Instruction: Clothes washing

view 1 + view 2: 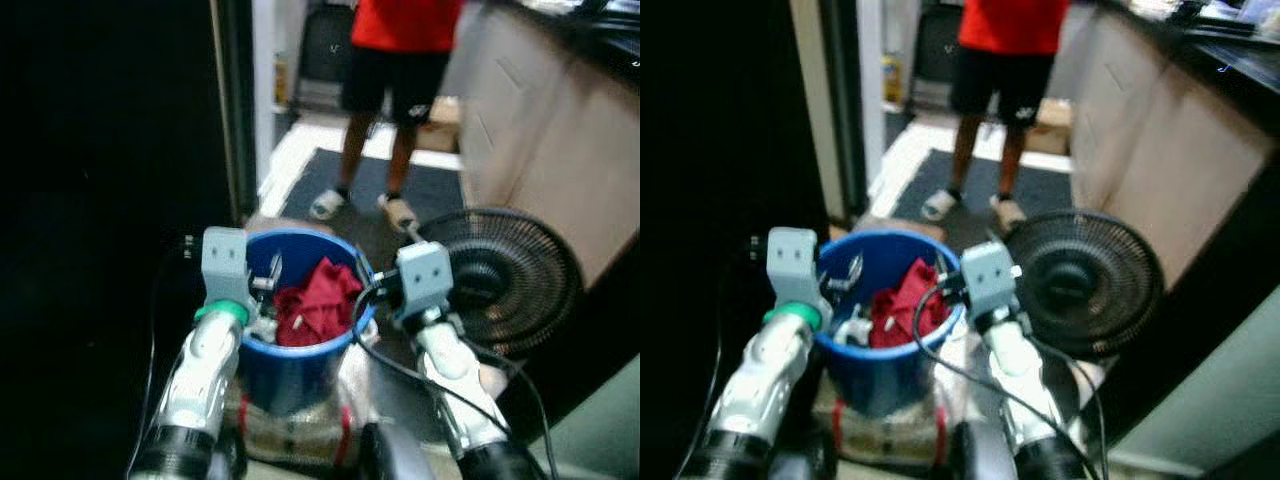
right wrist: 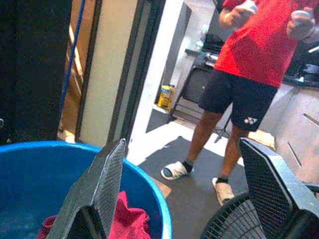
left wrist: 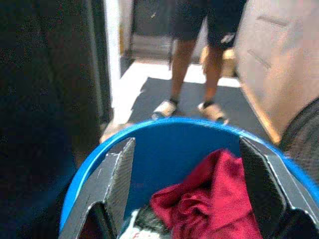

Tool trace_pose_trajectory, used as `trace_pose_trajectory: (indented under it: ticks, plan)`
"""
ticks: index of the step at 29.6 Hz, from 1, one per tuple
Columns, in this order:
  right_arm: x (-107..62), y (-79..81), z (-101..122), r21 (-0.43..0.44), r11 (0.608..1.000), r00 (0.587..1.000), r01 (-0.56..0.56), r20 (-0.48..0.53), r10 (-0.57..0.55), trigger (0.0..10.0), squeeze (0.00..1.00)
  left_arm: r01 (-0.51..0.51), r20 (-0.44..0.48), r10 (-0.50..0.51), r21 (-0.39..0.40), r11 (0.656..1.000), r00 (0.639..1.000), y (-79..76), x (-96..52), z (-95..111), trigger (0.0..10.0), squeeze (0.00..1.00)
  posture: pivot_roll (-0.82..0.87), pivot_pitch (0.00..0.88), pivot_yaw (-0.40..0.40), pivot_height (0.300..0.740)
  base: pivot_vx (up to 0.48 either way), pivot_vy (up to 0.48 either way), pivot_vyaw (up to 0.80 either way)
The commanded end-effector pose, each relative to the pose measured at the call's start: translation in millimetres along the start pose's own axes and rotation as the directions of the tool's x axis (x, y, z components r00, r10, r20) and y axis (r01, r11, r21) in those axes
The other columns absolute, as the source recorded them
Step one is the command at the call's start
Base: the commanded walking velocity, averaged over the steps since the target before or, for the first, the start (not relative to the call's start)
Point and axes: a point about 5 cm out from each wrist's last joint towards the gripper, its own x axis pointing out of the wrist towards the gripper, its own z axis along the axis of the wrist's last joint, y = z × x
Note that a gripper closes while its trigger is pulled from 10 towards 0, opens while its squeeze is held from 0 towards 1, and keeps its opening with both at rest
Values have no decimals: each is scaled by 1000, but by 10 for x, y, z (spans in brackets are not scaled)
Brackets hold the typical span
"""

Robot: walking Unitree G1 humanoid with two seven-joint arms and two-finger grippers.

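A blue bucket (image 1: 300,350) sits low in the centre of the head view, between the robot's two silver arms, and holds a crumpled red garment (image 1: 318,300) with some pale cloth beside it. The left gripper (image 3: 184,189) hangs over the bucket's rim at about 9 o'clock of the opening, its two black fingers (image 3: 117,179) spread wide apart with nothing between them but the bucket's inner wall and the red cloth below. The right gripper (image 2: 184,194) stands at the rim at about 3 o'clock, its fingers (image 2: 102,189) equally wide apart and holding nothing. Just beyond the bucket at 2 o'clock stands a black floor fan (image 1: 510,280), close to the right wrist. At 12 o'clock, well apart from the bucket, a person (image 1: 400,60) in a red shirt, dark shorts and pale slippers stands on a dark mat (image 1: 370,180) by a beige counter (image 1: 560,140). A dark doorway (image 1: 110,200) lies at 10 o'clock.
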Motion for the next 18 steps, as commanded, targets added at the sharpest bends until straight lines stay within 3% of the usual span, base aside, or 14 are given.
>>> trace_pose_trajectory:
  ticks: [1, 7, 18]
  plan:
    - [55, 13, 90, 7, 1000, 1000, -14, 25, 14, 10000, 0, 16, 14, -16, -6, 1000, 1000, -67, 21, 79, 10000, 0, 58, 21, -1, 526, 0, 0, 0]
    - [30, 54, 78, 10, 1000, 1000, -26, 17, 26, 10000, 0, 40, 15, -40, -8, 999, 999, -197, 34, 100, 10000, 0, 57, 28, 0, 517, 0, 0, 0]
    - [-37, 94, 27, 19, 998, 998, -55, -25, 55, 10000, 0, 35, -35, -36, -11, 999, 999, -215, 2, 52, 10000, 0, 51, 34, 6, 517, 0, 0, 0]
